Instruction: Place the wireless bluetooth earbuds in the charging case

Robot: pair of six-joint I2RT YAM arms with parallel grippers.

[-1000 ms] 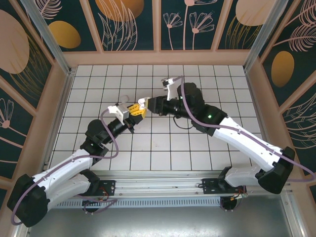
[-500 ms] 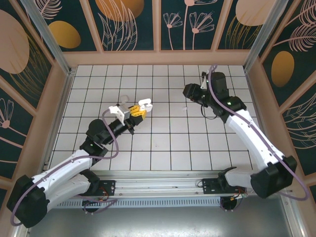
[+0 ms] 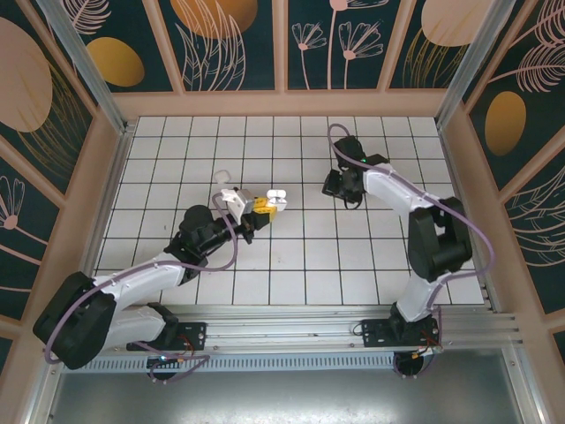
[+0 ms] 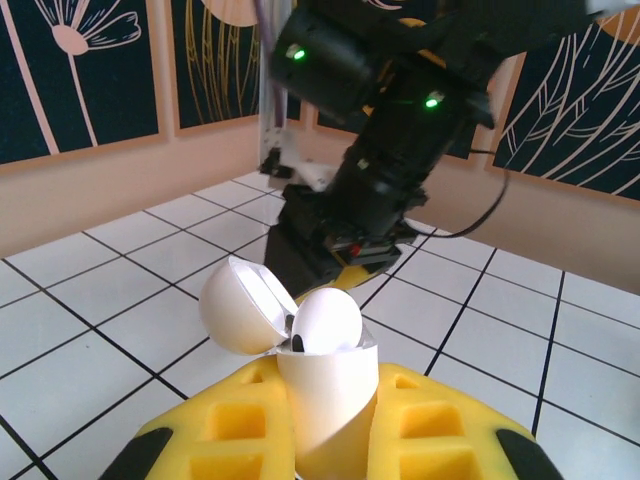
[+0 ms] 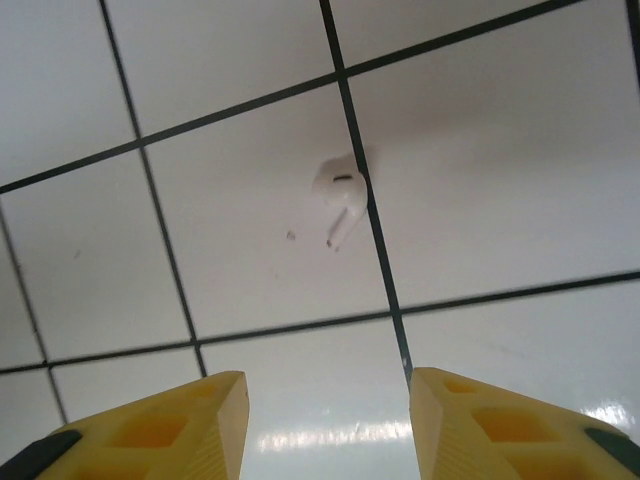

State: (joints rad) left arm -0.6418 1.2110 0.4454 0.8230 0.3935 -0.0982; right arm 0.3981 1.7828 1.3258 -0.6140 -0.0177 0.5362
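White tiled table bearing one earbud; floral wall panels around.

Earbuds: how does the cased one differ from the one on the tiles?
The seated earbud sits in the open charging case, only its head showing; the loose earbud lies on the table, stem visible. The left gripper clamps the seated earbud's case; the loose earbud lies untouched before the open right gripper. Both white.

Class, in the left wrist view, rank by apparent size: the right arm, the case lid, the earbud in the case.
Largest to smallest:
right arm
lid
earbud
Lid and earbud look close; the lid is slightly bigger.
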